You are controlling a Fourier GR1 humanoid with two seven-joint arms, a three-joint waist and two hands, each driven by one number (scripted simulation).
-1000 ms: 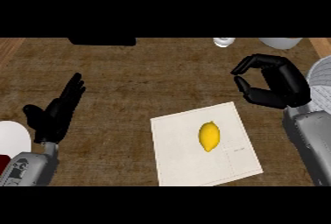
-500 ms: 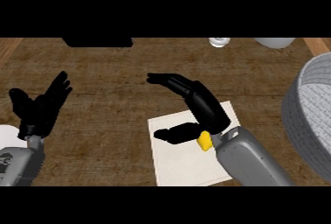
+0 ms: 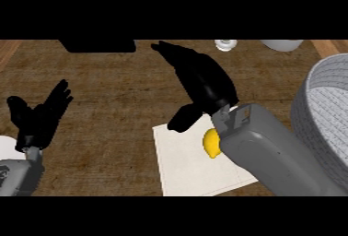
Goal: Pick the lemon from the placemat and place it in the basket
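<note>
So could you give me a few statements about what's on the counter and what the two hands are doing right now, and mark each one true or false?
1. The lemon lies on the placemat. True.
2. The lemon is already in the basket. False: it is on the placemat, partly hidden by the right forearm.
3. The right hand has its fingers curled round the lemon. False: the fingers are stretched out past the lemon, away from the robot, and hold nothing.
4. The left hand is open at the view's left, fingers up, away from the placemat. True.
5. The basket stands at the left of the counter. False: it is at the right edge of the view.
</note>
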